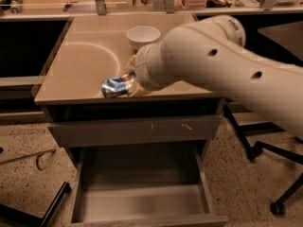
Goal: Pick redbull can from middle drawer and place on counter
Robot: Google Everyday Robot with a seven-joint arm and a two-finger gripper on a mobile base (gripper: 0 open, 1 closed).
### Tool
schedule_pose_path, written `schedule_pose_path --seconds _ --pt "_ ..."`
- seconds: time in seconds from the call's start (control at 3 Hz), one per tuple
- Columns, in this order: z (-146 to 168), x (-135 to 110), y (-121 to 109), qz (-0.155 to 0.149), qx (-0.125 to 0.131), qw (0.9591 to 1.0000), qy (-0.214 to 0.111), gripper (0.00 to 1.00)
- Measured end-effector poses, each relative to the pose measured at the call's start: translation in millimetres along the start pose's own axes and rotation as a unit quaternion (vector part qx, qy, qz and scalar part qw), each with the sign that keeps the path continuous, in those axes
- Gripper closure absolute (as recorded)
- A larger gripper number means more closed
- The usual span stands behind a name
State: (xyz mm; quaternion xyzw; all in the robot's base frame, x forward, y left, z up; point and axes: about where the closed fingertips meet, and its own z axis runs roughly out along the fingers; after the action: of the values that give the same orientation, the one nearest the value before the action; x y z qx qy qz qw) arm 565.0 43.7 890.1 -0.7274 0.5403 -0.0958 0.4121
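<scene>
Gripper [124, 83] clenched on redbull can [111, 86]. Can lies sideways over front part of counter [75, 65], close to front edge; contact with surface not determinable. Open counter surface left of can. White bowl [143, 34] near rear edge, apart from can. Middle drawer [142, 200] pulled out below, front panel cut off by frame bottom. Scratched drawer front [137, 129] closed above it. Arm [213, 65] hides most of gripper and counter right side. Chair base [279, 174] right of cabinet, partly cut off.

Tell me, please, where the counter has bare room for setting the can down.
The counter is bare on its left half, between its left edge, the white bowl and the claw, which grips the redbull can at the front edge. The right half is crowded by the arm.
</scene>
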Motion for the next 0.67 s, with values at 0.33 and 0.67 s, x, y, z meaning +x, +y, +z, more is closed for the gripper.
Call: schedule_pose_path --seconds 0.33,0.67 --pt "-10 54 -36 0.049 0.031 0.9983 0.006 1.0" --pt "6 101 -49 0.103 0.038 0.9939 -0.013 1.0"
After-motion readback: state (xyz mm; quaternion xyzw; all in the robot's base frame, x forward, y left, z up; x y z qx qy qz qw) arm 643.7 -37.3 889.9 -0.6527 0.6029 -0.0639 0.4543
